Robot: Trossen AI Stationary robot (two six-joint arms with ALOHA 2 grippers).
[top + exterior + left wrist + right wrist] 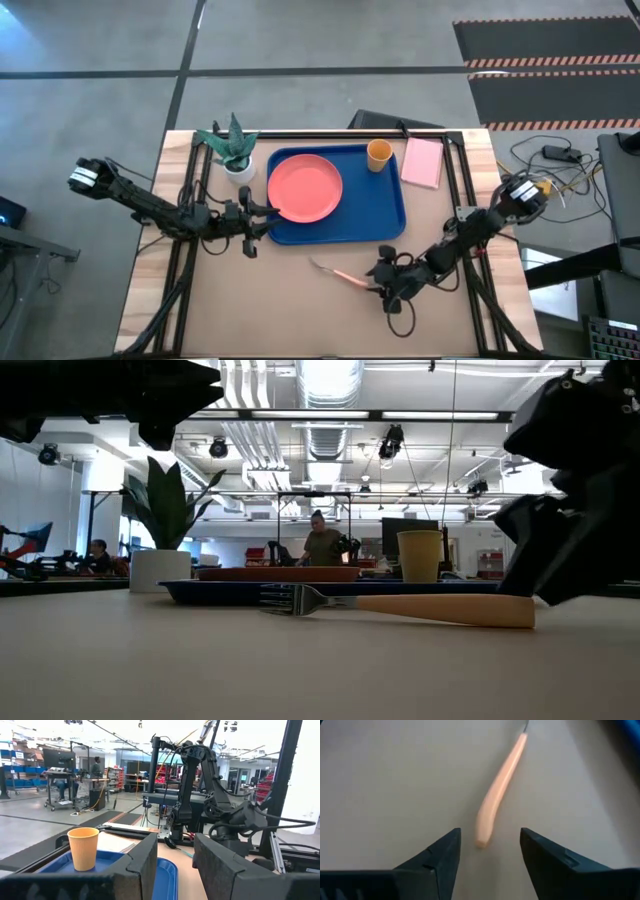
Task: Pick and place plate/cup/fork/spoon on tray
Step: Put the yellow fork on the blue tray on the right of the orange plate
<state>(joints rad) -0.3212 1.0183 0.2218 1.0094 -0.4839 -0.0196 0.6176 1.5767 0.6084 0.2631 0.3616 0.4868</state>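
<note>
The coral-pink plate lies on the blue tray, and the orange-yellow cup stands upright in the tray's far right corner. The fork, with an orange handle, lies flat on the table in front of the tray. My right gripper is open and low at the table, its fingers on either side of the free end of the fork's handle without touching it. My left gripper is open at the tray's near left corner, beside the plate. The spoon is out of view.
A white pot with a green plant stands left of the tray at the far edge. A pink rectangular pad lies right of the tray. Bare tan table lies in front of the fork. People show in the room behind the table.
</note>
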